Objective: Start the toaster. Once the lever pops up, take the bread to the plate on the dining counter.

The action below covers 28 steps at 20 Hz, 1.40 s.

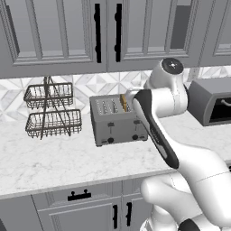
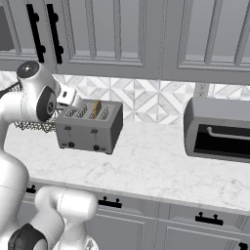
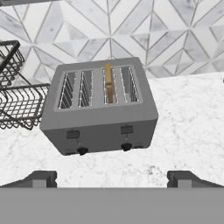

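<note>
The boxy grey toaster (image 1: 115, 124) (image 2: 90, 129) (image 3: 100, 127) stands on the marble counter near the tiled wall. A thin tan bread slice (image 3: 107, 83) (image 1: 122, 102) (image 2: 96, 108) stands upright in its third slot from the left, its top edge poking out. Two small dark levers (image 3: 127, 129) sit high on the front, above two black knobs. My gripper (image 3: 112, 180) hovers above and in front of the toaster, open, its fingertips (image 3: 41, 178) wide apart with nothing between them. In the base views my hand (image 2: 68, 96) is just over the toaster's top. The plate and the dining counter are out of view.
A two-tier wire basket rack (image 1: 49, 108) (image 3: 17, 100) stands left of the toaster. A larger dark grey box-shaped appliance (image 2: 219, 129) (image 1: 212, 101) sits to the right. Grey upper cabinets with black handles hang overhead. Bare marble counter (image 2: 146, 166) lies in front.
</note>
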{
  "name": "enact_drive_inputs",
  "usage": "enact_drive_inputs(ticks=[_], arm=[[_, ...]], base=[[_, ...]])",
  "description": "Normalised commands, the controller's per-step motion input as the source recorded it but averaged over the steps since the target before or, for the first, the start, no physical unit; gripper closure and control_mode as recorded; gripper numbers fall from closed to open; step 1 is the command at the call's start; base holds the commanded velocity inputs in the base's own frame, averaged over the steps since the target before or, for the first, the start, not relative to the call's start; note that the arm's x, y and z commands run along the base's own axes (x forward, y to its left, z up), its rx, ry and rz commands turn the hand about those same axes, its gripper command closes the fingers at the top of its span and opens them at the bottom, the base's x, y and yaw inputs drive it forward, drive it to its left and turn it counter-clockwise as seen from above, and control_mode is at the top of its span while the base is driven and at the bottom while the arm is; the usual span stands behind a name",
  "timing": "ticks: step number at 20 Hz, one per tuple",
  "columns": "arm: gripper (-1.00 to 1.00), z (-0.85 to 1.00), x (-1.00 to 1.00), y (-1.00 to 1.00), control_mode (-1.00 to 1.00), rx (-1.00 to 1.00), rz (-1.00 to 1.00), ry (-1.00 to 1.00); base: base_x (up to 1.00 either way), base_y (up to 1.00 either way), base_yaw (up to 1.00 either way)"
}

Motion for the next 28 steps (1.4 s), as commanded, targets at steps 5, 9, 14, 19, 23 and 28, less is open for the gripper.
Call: enact_drive_inputs(ticks=[5, 9, 14, 19, 23, 28], arm=[[-1.0, -0.29, 0.11, 0.04, -1.0, -0.06, -0.06, -0.03], [-1.0, -0.25, 0.44, 0.02, -1.0, -0.08, -0.07, -0.05], [-1.0, -0.14, 0.54, 0.0, -1.0, -0.08, -0.08, -0.01], [-1.0, -0.21, 0.58, 0.0, -1.0, 0.0, -0.01, 0.0], [-1.0, -0.32, 0.56, 0.0, -1.0, 0.0, 0.0, 0.0], [-1.0, -0.32, 0.48, 0.0, -1.0, 0.0, 0.0, 0.0]], base=[[0.0, 0.0, 0.0], [0.0, 0.0, 0.0], [0.0, 0.0, 0.0], [0.0, 0.0, 0.0], [0.0, 0.0, 0.0], [0.0, 0.0, 0.0]])
